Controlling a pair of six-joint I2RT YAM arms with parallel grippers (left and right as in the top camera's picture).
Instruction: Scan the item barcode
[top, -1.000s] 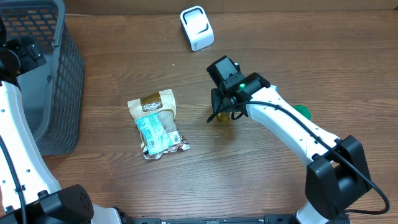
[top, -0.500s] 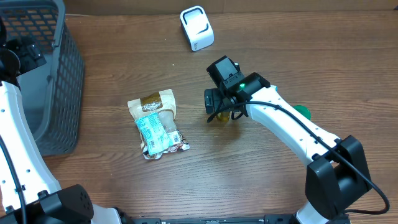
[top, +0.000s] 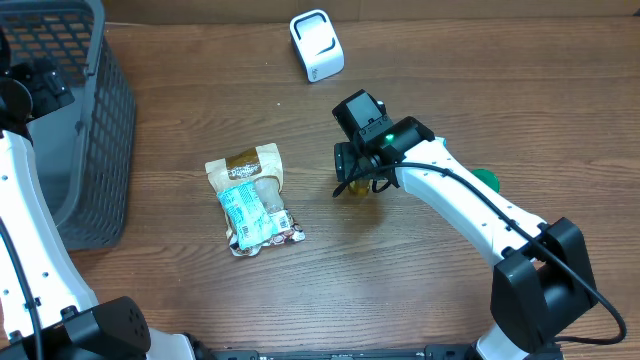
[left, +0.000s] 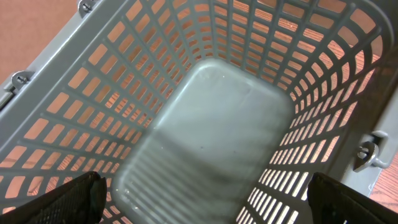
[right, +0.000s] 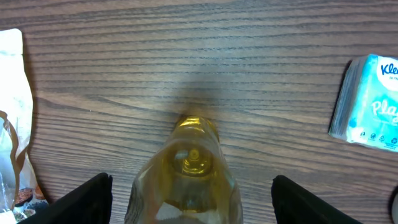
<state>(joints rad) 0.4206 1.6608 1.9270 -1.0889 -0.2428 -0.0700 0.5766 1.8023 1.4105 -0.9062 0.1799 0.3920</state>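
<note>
A clear bottle of yellow liquid (right: 189, 177) rests on the wooden table between the fingers of my right gripper (right: 199, 202). The jaws stand open, with a gap on each side of the bottle. From overhead, only a yellow bit of the bottle (top: 356, 190) shows under the right gripper (top: 352, 178), mid-table. The white scanner (top: 316, 45) stands at the back of the table. My left gripper (left: 211, 199) hangs wide open over the inside of the grey basket (left: 211, 106), holding nothing.
A white and brown snack bag (top: 250, 197) lies left of the right gripper. The grey basket (top: 100, 120) fills the left edge. A blue tissue pack (right: 367, 102) lies to the right in the right wrist view. A green thing (top: 487, 180) peeks from under the right arm.
The right gripper's jaws spread wider around the bottle, then narrowed a little. Neither arm has shifted, and the left gripper stays wide open.
</note>
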